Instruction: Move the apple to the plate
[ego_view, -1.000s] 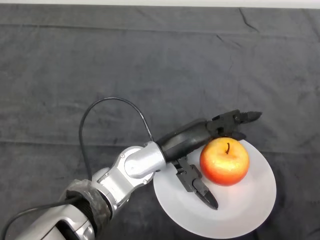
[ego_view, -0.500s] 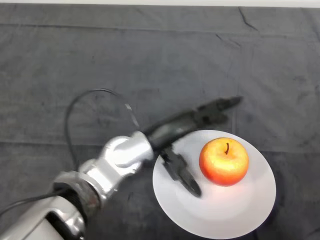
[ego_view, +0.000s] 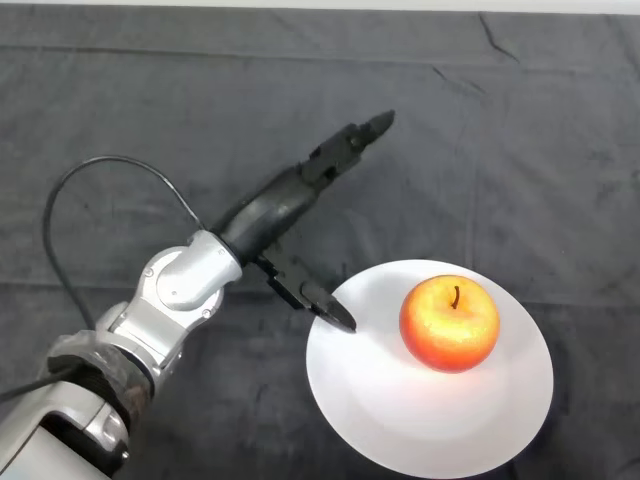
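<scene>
Resting upright on the white plate (ego_view: 400, 420), toward its upper right part, the red-yellow apple (ego_view: 449, 323) showed its stem on top. The left hand (ego_view: 290, 215) hung over the dark cloth (ego_view: 150, 110), up and left of the plate, apart from the apple. Its fingers (ego_view: 355, 140) were extended, its thumb (ego_view: 318, 301) spread wide, holding nothing.

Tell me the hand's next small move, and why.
Probably draw the left hand farther to the left, off the plate. The apple sits on the plate, apart from the open hand, whose thumb tip overlaps the rim.
</scene>
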